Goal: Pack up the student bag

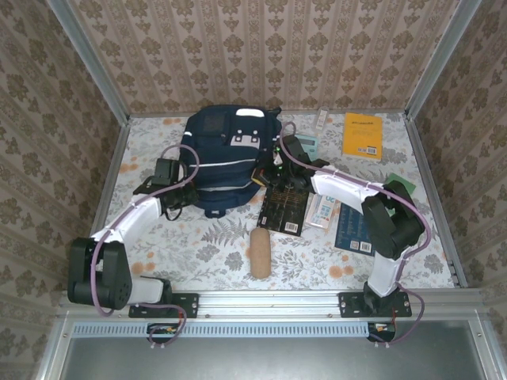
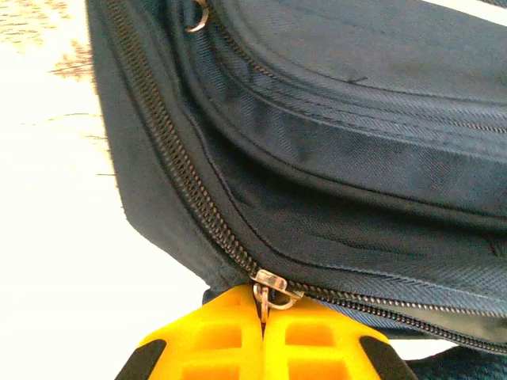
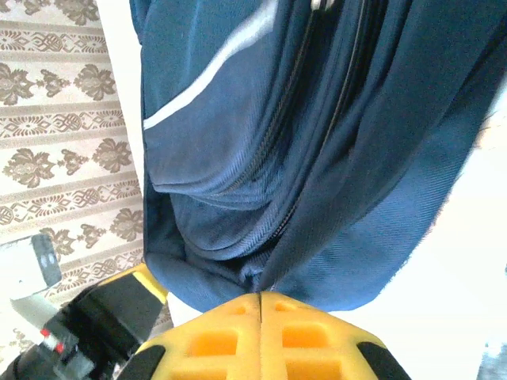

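Note:
The student bag (image 1: 223,150) is a navy backpack with white stripes, lying flat at the back middle of the table. My left gripper (image 1: 181,199) sits at its lower left edge. In the left wrist view the yellow fingers (image 2: 230,332) are shut on the metal ring of a zipper pull (image 2: 273,286), where the zip (image 2: 182,170) rounds the bag's corner. My right gripper (image 1: 265,172) is at the bag's right edge. In the right wrist view it (image 3: 260,294) is shut on a fold of the bag's blue fabric (image 3: 238,261) beside a zip seam.
A black book (image 1: 285,207) and a white packet (image 1: 321,210) lie right of the bag, partly under the right arm. A blue book (image 1: 355,229) and a teal item (image 1: 401,184) lie further right. A yellow book (image 1: 362,134) lies at the back right. A tan roll (image 1: 260,252) lies in front.

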{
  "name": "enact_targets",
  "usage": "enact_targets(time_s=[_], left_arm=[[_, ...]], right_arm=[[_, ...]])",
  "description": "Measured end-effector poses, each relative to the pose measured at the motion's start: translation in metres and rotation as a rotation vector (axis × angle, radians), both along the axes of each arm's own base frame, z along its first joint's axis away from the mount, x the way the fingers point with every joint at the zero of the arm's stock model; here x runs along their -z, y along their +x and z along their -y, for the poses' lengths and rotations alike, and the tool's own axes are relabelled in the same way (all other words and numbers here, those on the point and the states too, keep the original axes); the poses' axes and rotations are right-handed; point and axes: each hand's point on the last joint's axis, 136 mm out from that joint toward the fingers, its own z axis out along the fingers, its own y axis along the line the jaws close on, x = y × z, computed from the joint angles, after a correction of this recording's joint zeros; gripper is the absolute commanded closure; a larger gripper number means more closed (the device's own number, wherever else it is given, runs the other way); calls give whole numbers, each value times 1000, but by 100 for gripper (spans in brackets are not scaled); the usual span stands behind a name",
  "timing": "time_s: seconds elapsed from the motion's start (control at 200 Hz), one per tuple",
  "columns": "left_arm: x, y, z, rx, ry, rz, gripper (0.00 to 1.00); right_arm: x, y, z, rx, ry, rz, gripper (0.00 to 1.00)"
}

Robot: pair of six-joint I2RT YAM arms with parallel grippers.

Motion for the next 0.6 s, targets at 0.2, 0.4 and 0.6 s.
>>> enact_targets(time_s=[0.2, 0.4, 0.6], left_arm=[[16, -3, -58, -179, 112, -68, 100], [-2, -16, -56, -178, 118, -8, 100], [-11, -46, -24, -99, 95, 23, 100]], right_arm=[[-10, 25, 44, 89, -32, 44, 100], [-13, 30, 52, 66, -75, 63, 100], [-21, 43, 44, 27, -83, 109, 66]])
